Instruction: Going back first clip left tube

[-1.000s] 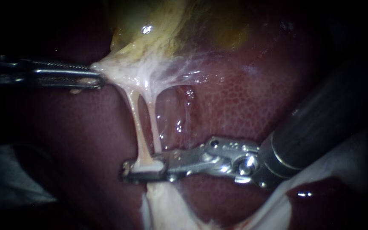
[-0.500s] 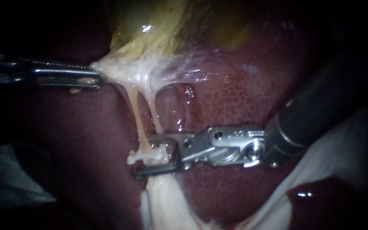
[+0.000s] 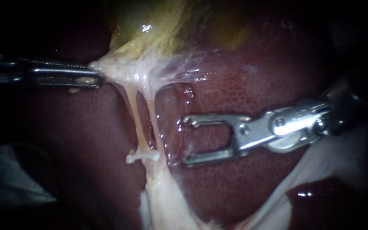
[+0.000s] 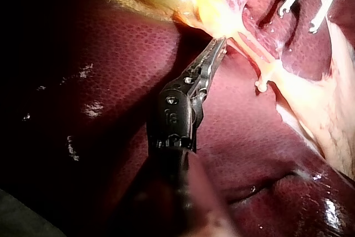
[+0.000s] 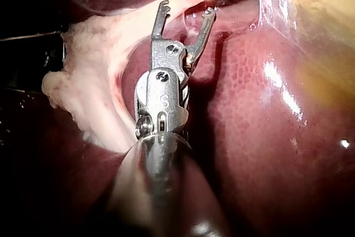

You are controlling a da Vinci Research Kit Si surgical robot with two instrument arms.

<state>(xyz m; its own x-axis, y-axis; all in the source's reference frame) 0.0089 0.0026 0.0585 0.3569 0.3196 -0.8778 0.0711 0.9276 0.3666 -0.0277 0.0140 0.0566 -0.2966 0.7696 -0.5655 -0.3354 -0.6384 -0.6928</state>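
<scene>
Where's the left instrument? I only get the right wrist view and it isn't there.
Observer: In the endoscope view the left instrument enters from the left, its end effector shut on pale tissue below the gallbladder.
Operator: The clip is cut off at my edge. Is it on the left tube?
Observer: Yes, the clip crosses the left tube low down.
Operator: Is the right end effector clear of it?
Observer: Yes, the endoscope view shows it apart from the clip.

The left instrument (image 3: 94, 76) carries long, slim, silvery jaws with fine serrated edges, on a dark screw-studded wrist. The right instrument (image 3: 185, 141) is bright polished steel: two thin hook-tipped jaws, round pivot pins, a dark shaft.
</scene>
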